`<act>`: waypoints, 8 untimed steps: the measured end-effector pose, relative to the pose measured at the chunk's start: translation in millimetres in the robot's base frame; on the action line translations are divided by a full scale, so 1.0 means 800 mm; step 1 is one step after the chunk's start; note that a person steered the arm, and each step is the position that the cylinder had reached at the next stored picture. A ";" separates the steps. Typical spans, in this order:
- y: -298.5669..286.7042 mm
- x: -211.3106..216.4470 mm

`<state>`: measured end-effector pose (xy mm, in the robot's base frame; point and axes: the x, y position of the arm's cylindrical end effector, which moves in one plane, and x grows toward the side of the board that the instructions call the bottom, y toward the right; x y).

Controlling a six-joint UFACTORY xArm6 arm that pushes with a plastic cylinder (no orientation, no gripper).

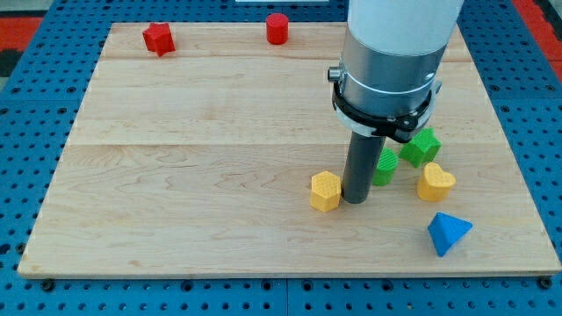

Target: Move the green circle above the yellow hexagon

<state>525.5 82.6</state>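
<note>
The yellow hexagon (325,190) lies on the wooden board (193,158), right of centre and toward the view's bottom. The green circle (384,167) lies to its right and slightly higher, partly hidden behind the dark rod. My tip (355,199) rests on the board between the two, just right of the yellow hexagon and at the green circle's lower left edge. I cannot tell whether the tip touches either block.
A green star-like block (421,147) lies right of the green circle. A yellow heart (435,183) lies below it. A blue triangle (448,233) lies near the bottom right. A red star (158,38) and a red cylinder (277,28) lie along the top edge.
</note>
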 end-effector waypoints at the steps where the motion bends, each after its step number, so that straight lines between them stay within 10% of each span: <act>1: 0.000 0.000; 5: -0.108 -0.115; 8: -0.150 -0.022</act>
